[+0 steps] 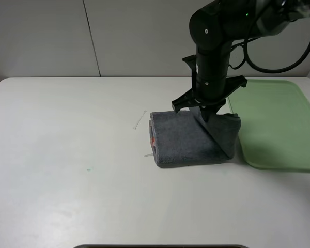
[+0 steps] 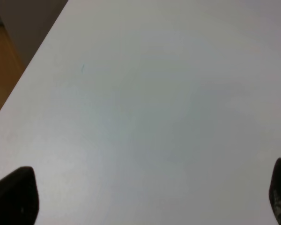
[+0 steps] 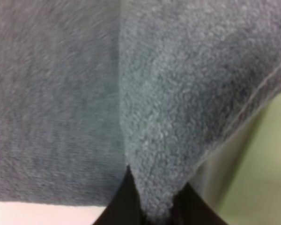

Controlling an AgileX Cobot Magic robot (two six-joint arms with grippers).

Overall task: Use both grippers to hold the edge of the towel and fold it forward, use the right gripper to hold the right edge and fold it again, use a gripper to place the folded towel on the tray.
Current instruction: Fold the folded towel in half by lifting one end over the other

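The dark grey towel (image 1: 188, 139) lies folded on the white table, an orange sliver showing at its left side. My right gripper (image 1: 204, 114) is shut on the towel's right edge and holds that corner lifted over the folded cloth, so a triangular flap hangs from it. The right wrist view shows the grey terry cloth (image 3: 178, 103) pinched between the black fingers (image 3: 117, 208), with a thin pale hem to one side. The pale green tray (image 1: 279, 121) lies just right of the towel. My left gripper (image 2: 145, 201) is open over bare table; only its fingertips (image 2: 14, 194) show.
The white table (image 1: 67, 155) stretches to the left of the towel. Two short white threads (image 1: 139, 120) lie left of the towel. A small green mark (image 1: 88, 169) is on the table. A wall stands behind the table's far edge.
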